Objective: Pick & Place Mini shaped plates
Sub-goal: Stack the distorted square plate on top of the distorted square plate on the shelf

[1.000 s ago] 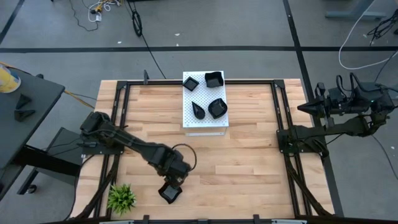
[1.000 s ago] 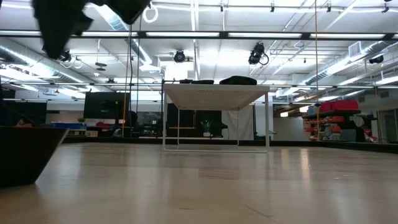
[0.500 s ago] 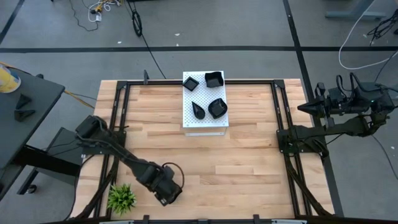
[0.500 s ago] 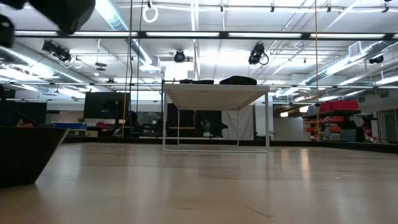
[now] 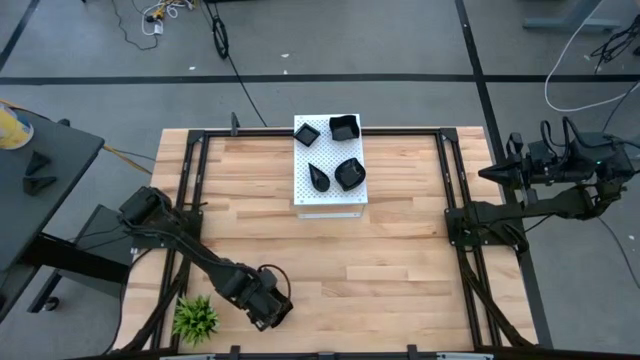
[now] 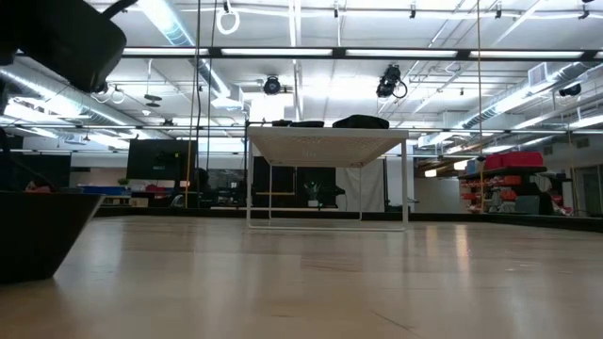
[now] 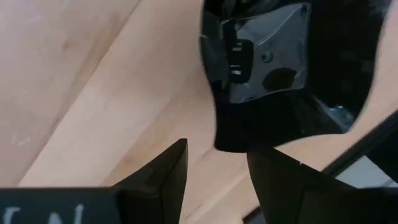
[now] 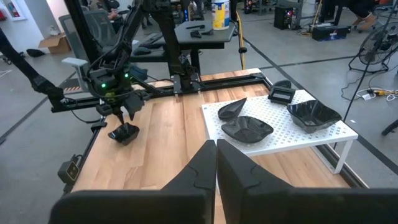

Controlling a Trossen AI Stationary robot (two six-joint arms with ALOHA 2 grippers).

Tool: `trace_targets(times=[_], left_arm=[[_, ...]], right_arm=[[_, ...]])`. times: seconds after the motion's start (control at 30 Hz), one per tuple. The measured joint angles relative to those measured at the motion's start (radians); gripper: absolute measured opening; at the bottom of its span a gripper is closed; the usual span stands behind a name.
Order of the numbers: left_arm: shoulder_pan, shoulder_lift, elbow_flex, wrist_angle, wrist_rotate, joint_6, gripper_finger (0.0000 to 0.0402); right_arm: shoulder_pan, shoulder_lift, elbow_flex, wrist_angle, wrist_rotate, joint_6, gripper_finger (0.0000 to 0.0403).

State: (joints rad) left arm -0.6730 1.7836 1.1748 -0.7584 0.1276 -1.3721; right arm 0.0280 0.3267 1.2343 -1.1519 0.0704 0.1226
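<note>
A small glossy black dish (image 7: 280, 74) rests on its base on the wood near the table's near-left corner; it also shows in the right wrist view (image 8: 124, 134) and at the low view's left (image 6: 33, 235). My left gripper (image 7: 217, 152) hangs just above it, open, one finger on each side of its rim; I see no touch. From above the gripper (image 5: 270, 310) mostly hides this dish. Several more black dishes sit on the white perforated board (image 5: 330, 195), among them a teardrop (image 8: 231, 109) and a rounded one (image 8: 247, 129). My right gripper (image 8: 216, 152) waits shut at the table's right edge.
A small green plant (image 5: 195, 318) stands close to the left gripper, at the near-left corner. The white board (image 8: 323, 140) is raised on thin legs at the far middle. Black frame rails (image 5: 190, 180) run along the table's sides. Bare wood lies between board and near edge.
My left gripper has swung toward the near edge and come over the black dish, which it stood beside a second ago. The dish has stayed where it was. In the last half second the gripper has barely moved.
</note>
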Motion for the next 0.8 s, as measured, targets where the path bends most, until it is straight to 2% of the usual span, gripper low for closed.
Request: trace_targets(times=[0.13, 0.3, 0.8], left_arm=[[0.0, 0.0, -0.005, -0.011, -0.006, -0.004, 0.0172], [0.001, 0.0, -0.005, -0.015, -0.072, -0.03, 0.0172], [0.038, 0.003, -0.004, 0.003, -0.08, -0.03, 0.0172]], right_arm=[[0.0, 0.0, 0.0, 0.0, 0.0, 0.0, 0.0019], [0.0, 0.0, 0.0, 0.0, 0.0, 0.0, 0.0019], [0.0, 0.0, 0.0, 0.0, 0.0, 0.0, 0.0019]])
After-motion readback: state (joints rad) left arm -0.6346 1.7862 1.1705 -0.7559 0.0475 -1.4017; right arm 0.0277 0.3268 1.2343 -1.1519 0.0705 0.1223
